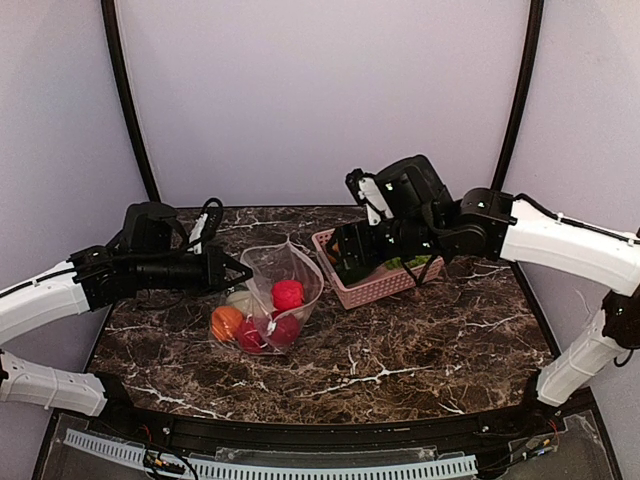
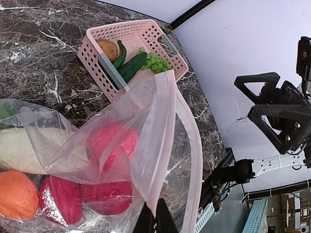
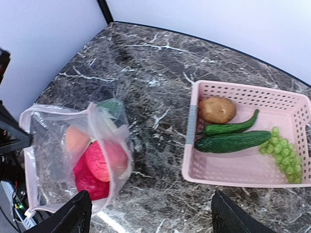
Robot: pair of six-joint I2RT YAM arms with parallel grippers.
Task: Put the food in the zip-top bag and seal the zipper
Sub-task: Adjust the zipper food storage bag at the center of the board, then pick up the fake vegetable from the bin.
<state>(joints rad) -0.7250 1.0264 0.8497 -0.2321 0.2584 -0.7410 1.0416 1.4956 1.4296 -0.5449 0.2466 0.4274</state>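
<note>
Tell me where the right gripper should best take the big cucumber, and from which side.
Probably at its middle, from above, jaws across its width: the big cucumber lies flat and long in the pink basket, whose walls block a side approach.

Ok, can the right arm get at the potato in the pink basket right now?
Probably yes. The right gripper is open close by the pink basket, and the potato lies uncovered in a corner, cucumbers only beside it.
</note>
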